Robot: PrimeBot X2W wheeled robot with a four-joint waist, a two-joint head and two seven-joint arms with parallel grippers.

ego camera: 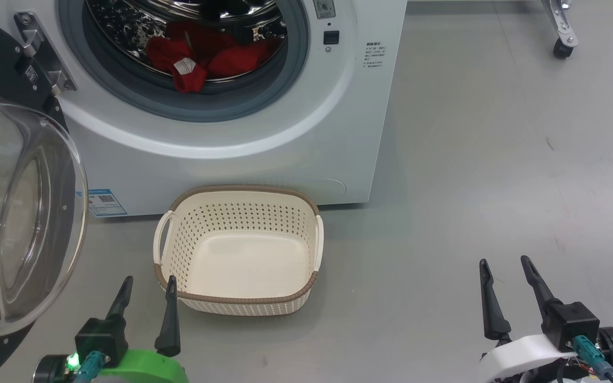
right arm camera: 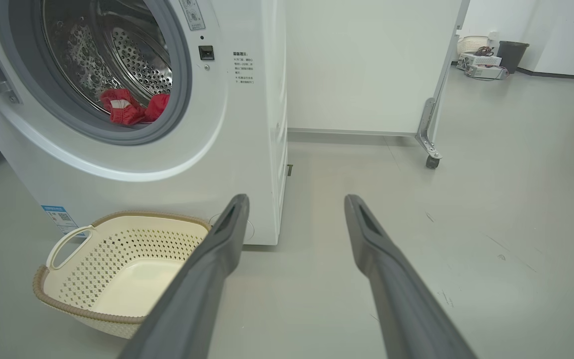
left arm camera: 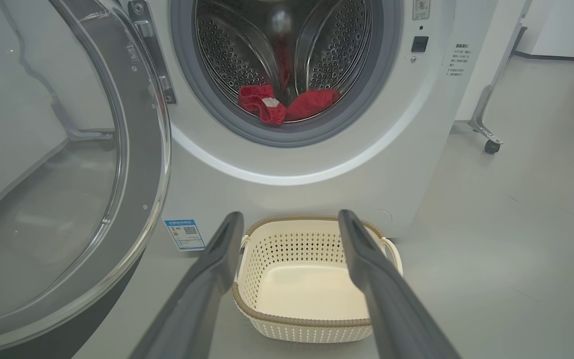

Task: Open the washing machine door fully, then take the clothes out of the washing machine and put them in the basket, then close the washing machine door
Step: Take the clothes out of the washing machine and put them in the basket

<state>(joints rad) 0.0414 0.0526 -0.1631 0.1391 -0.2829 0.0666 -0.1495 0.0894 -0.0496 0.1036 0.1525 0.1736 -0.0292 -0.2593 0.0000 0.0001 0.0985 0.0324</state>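
Red clothes (ego camera: 200, 58) lie in the drum (ego camera: 125, 26), top centre: soft, light, floppy, so we'd pinch a bunched fold. Left gripper (ego camera: 149, 281) and right gripper (ego camera: 504, 261) gape empty, bottom corners.

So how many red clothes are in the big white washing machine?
2: a bright red bundle with a white label low in the perforated steel drum, and a second red bundle touching it on the right. More may be hidden underneath.

Perforated plastic basket (ego camera: 237, 298), glossy steel drum (ego camera: 125, 26)
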